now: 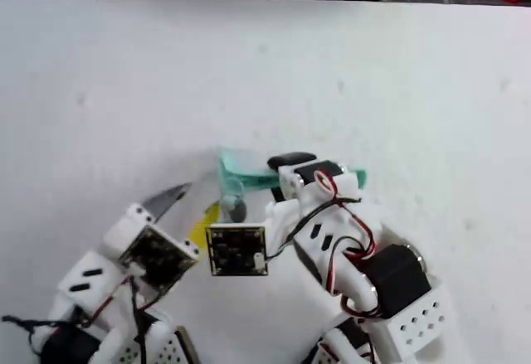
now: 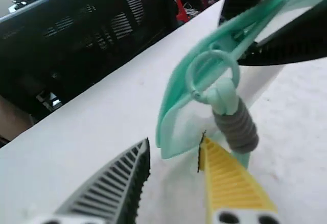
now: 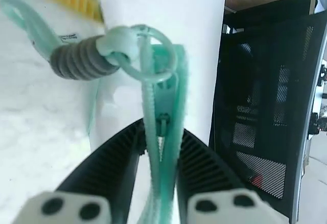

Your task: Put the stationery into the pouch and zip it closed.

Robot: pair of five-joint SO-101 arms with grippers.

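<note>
Teal plastic, the pouch [image 3: 164, 89] sits on the white table [image 1: 249, 65], its zip edge pinched between the black fingers of my right claw [image 3: 161, 132]. My left claw [image 2: 173, 145] is spread, one finger grey and one yellow. The yellow tip is just beside the grey ribbed zip pull [image 2: 236, 127], which hangs from a ring [image 2: 212, 71]; whether they touch I cannot tell. From above, my right arm [image 1: 390, 277] covers most of the pouch, and what lies inside I cannot make out.

no legible text, labels or numbers.
</note>
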